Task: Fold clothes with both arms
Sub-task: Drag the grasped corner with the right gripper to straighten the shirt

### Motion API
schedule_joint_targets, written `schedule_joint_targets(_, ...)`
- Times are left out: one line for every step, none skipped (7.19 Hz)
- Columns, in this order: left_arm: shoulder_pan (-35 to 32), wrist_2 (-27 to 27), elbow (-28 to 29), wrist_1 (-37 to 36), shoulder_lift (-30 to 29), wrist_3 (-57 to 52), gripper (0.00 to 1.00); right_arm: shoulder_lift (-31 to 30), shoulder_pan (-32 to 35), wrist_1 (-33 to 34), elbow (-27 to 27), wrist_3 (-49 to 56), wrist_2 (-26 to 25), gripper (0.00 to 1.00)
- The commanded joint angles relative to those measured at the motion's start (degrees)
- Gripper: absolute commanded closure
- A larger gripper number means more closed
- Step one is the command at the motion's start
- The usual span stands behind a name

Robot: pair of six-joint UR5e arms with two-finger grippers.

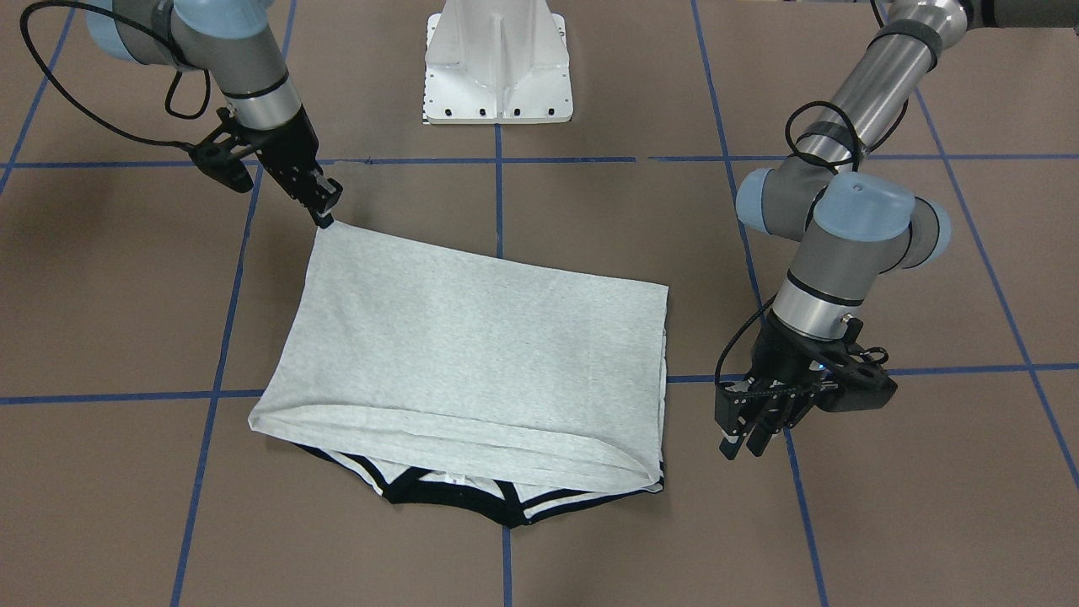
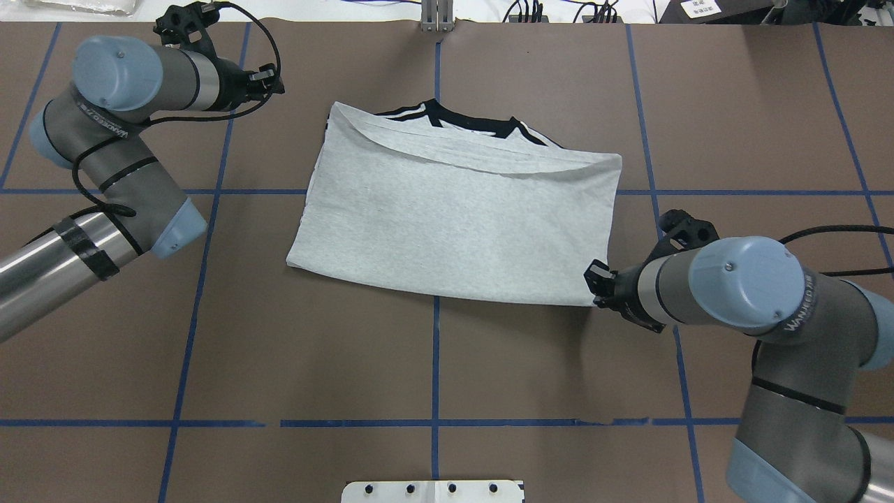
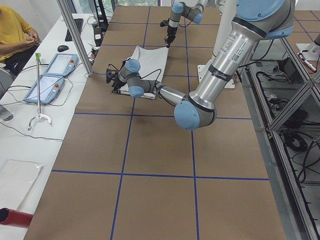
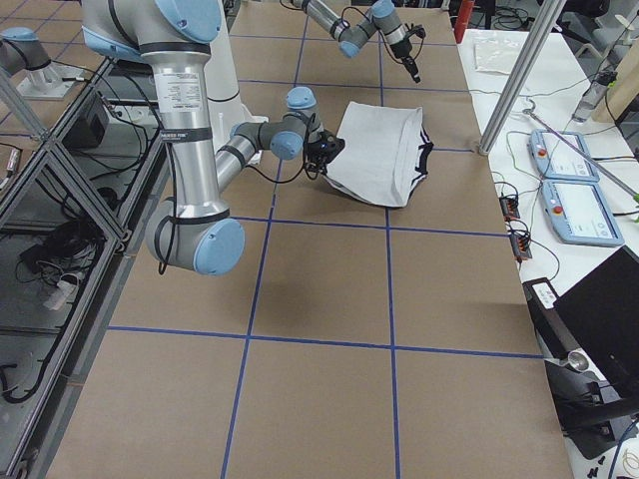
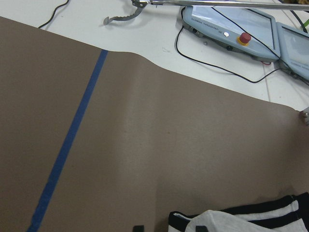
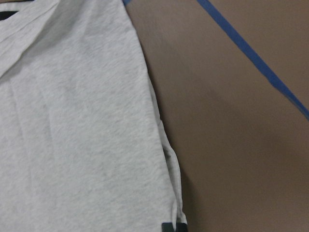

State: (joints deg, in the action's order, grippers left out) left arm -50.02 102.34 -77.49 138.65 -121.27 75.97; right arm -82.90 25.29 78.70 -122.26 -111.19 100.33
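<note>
You are looking at a big brown desk with blue tape lines that cut it into squares. The left arm and the right arm reach in, one from each side.

The T-shirt, with one corner lifted, lies in the middle of the desk, right over the middle tape line. It sits a bit crooked to the lines.

The right gripper is at the T-shirt's corner on the robot's side, on the robot's right. Its tips are squeezed together and pinch that corner of the cloth. The corner is pulled to a small point at the tips.

The left gripper is near the T-shirt's far corner on the robot's left. It does not touch the cloth; you can see bare desk between them. Its two tips stand a little apart and there is nothing in them.

The T-shirt is folded over. You see only plain light grey cloth on top, smooth, with hardly a wrinkle. One folded edge curves across the far side. From under that edge the black collar peeks out, with black and white stripes beside it. At the side near the left gripper you can see more than one layer of cloth.
</note>
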Motion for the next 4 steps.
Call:
schedule_joint_targets(0.44, 10.64, -11.4, -0.05, 6.19, 5.55, 0.35, -3.4, -8.11, 7.39, -10.59, -3.42, 7.39, 1.0)
schedule_joint_targets(2.97, 13.3, -16.33, -0.74, 7.87, 8.98, 0.23, -6.37, -14.68, 9.95, -13.85, -5.77, 7.77, 1.0)
schedule_joint_targets(5.34, 15.07, -18.73, -3.36, 8.58, 9.19, 0.04, -7.53, -19.88, 10.07, -14.05, -9.01, 7.86, 1.0)
schedule_joint_targets(9.37, 15.78, -22.14, -5.56, 8.85, 9.45, 0.01, -7.8, -23.32, 10.07, -14.14, -10.7, 7.78, 1.0)
